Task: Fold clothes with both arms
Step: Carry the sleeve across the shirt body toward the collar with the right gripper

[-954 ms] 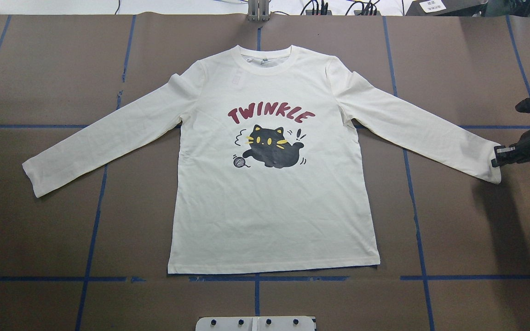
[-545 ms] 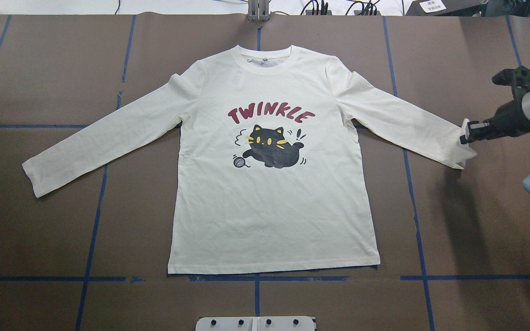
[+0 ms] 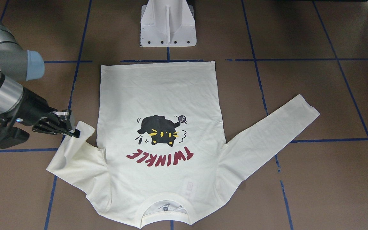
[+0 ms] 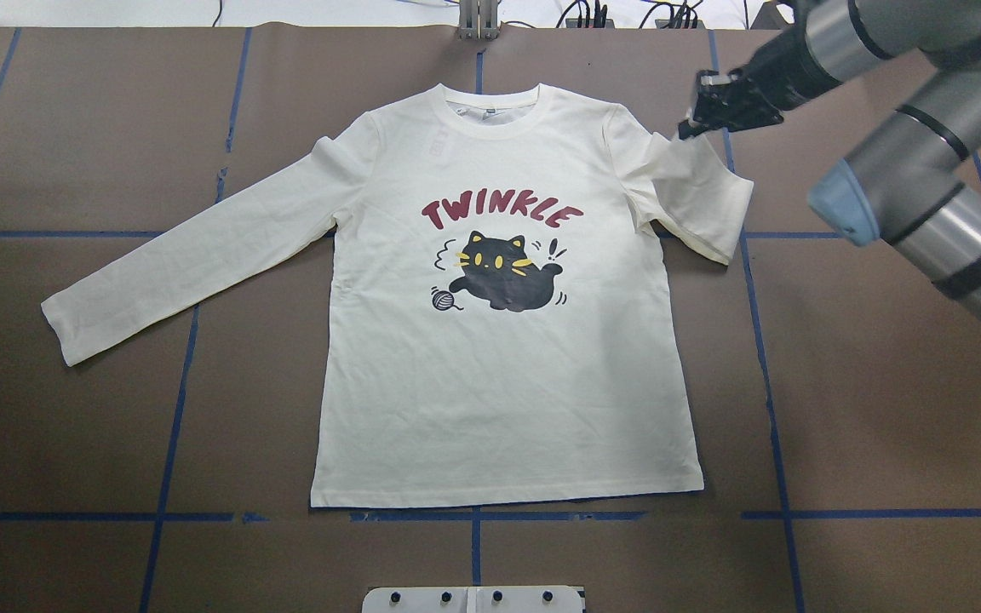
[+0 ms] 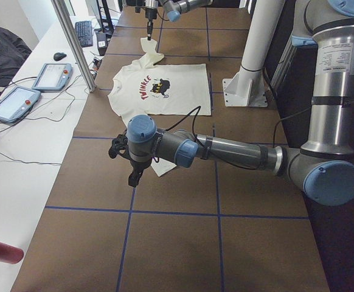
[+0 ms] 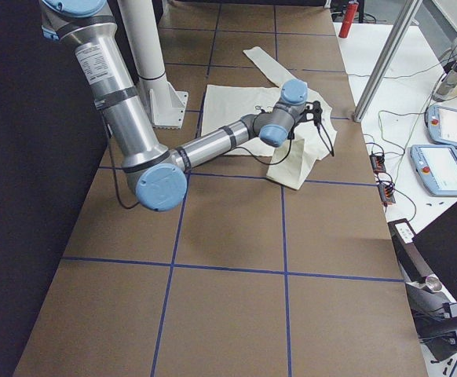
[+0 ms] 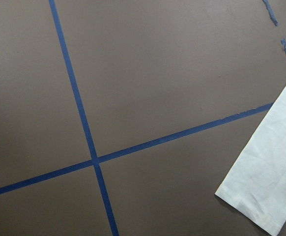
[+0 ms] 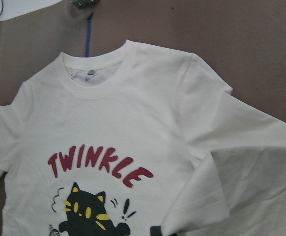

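Note:
The cream shirt lies flat, print up, collar at the far side; it also shows in the front view and the right wrist view. My right gripper is shut on the cuff of the right sleeve and holds it lifted beside the right shoulder, the sleeve doubled over itself. The left sleeve lies straight out, its cuff in the left wrist view. My left gripper hovers over the table near that cuff; I cannot tell if it is open.
The white pedestal base stands at the near table edge behind the shirt's hem. Blue tape lines cross the brown table. A side table with teach pendants and a metal post lies beyond the far edge.
My right gripper has carried the right sleeve's cuff from the table's far right up and inward to the right shoulder. The sleeve now lies doubled. The rest of the shirt has not moved.

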Controlling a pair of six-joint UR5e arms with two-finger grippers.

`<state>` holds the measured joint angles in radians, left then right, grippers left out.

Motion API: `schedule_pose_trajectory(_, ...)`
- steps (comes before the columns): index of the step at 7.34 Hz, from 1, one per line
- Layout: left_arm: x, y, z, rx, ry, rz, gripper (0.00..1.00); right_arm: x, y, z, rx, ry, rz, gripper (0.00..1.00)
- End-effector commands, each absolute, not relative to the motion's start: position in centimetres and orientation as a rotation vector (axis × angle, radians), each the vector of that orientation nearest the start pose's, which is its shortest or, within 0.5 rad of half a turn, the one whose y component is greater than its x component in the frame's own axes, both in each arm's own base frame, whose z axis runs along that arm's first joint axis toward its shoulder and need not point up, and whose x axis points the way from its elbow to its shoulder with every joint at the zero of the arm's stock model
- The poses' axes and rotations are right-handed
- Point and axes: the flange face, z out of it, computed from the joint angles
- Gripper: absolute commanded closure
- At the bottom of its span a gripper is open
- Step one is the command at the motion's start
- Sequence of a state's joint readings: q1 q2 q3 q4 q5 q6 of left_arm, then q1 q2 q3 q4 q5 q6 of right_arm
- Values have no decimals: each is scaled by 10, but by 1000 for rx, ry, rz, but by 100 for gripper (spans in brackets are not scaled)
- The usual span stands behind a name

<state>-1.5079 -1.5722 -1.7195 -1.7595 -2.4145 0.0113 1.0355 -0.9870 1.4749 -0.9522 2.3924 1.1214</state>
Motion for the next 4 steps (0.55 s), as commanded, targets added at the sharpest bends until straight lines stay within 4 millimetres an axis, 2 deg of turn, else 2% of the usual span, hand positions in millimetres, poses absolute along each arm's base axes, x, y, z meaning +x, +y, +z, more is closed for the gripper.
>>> schedule_pose_trajectory(1,-27,-505,560,293,844,211,0,-387,-667,145,170,-1297,-14,100)
schedule_pose_trajectory(2,-27,-505,561,292,844,210,0,-465,-657,93,226,-1270,-25,100)
schedule_pose_trajectory(3,-27,-506,563,288,844,209,0,-546,-628,67,285,-1220,-17,100)
schedule_pose_trajectory(4,-27,-505,567,282,845,206,0,-586,-609,62,307,-1191,-21,100)
